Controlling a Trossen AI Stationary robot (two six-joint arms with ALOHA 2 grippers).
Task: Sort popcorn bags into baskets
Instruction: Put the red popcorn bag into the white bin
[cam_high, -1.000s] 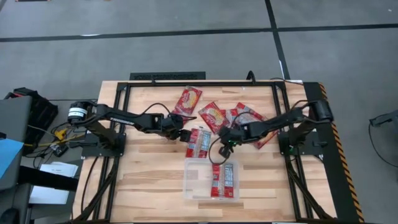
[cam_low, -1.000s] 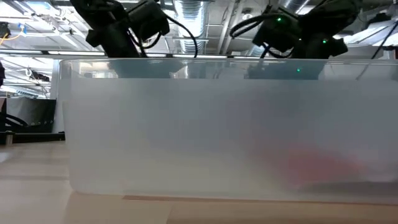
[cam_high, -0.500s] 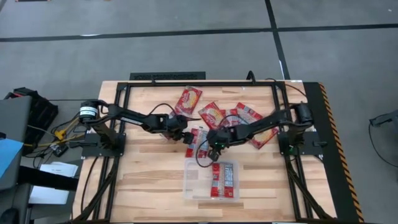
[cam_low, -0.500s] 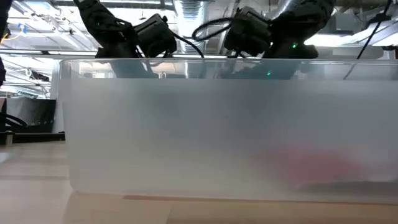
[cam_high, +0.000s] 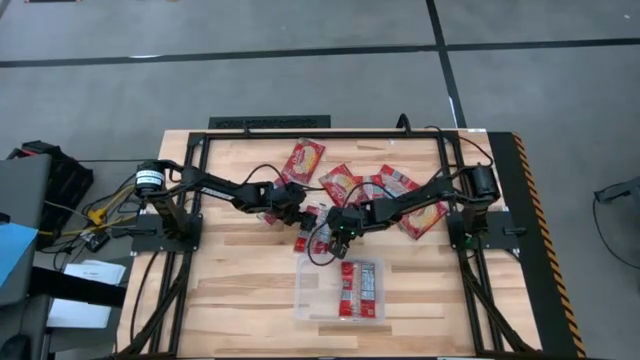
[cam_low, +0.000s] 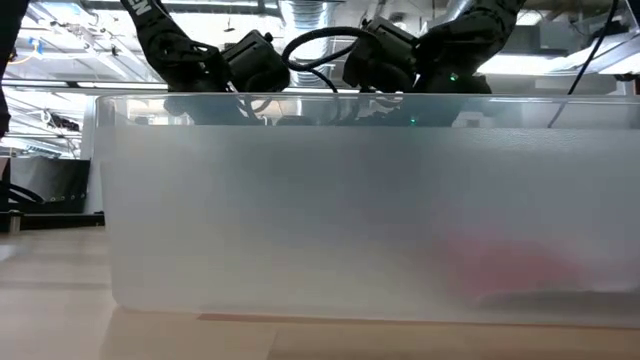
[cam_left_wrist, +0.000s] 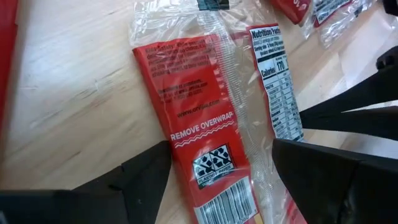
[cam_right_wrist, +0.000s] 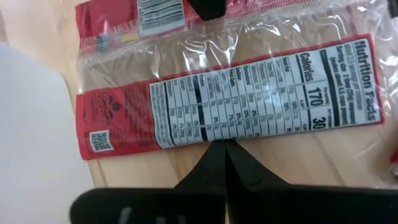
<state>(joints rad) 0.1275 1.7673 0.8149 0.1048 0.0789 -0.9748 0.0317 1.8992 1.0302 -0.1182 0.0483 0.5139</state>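
Straddling a popcorn bag (cam_left_wrist: 214, 118), left gripper (cam_left_wrist: 221, 168) jaws apart.

Left claw (cam_left_wrist: 217, 171) spread, straddling red popcorn bag (cam_left_wrist: 205, 124), wooden table (cam_left_wrist: 74, 106)

The popcorn bag (cam_left_wrist: 211, 118) under the left wrist was glossy, crinkled plastic film, clear in parts and printed red elsewhere. The tabletop (cam_high: 240, 290) was pale, matt wooden planks within a black metal frame (cam_high: 200, 140). The bin (cam_low: 360, 200) was smooth, cloudy translucent plastic.
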